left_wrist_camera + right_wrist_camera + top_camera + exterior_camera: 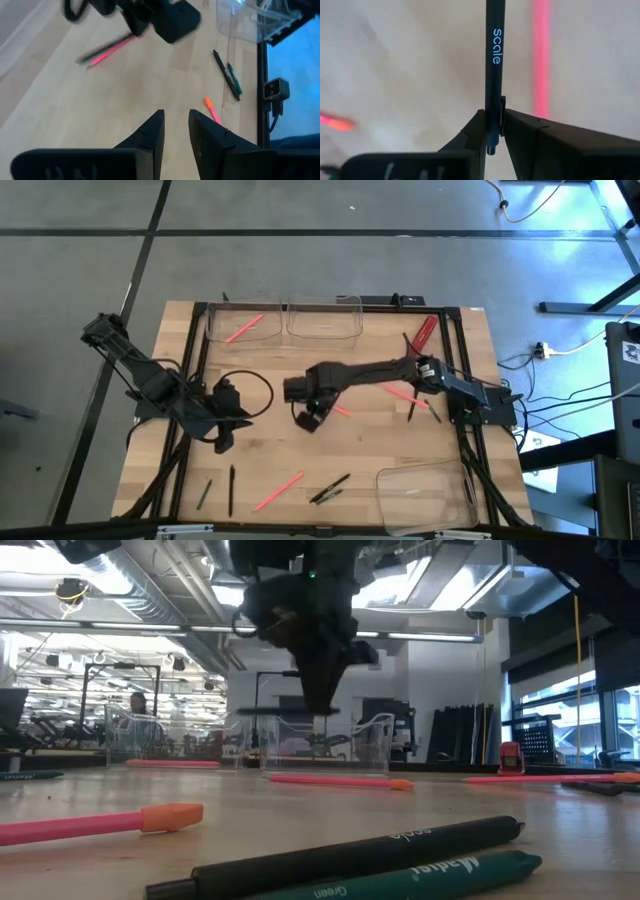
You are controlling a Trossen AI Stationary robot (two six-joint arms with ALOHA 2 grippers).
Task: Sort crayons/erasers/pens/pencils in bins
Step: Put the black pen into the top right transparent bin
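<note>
You have the wooden tabletop (pixel 360 445) spread under both arms, with three clear bins on it: two side by side at the far edge, the left bin (pixel 247 323) holding one pink stick (pixel 243 330) and the middle bin (pixel 325 320) next to it, and a third bin (pixel 425 495) at the near right corner. Your right arm reaches from the right side across to the middle of the tabletop, and its right end effector (pixel 493 131) is clamped on a black pen (pixel 494 60) marked "scale", the pen standing out past the fingertips; in the low view this end effector (pixel 322 705) hangs above the tabletop. Your left arm sits at the left side, its left end effector (pixel 176 131) high over bare wood with the fingers a little apart and nothing between them. Loose on the tabletop you have a pink stick (pixel 278 491) and a black and green pair (pixel 328 490) near the near edge, two dark sticks (pixel 218 492) at near left, a pink stick (pixel 405 393) by the right arm, and a red one (pixel 424 332) at far right.
</note>
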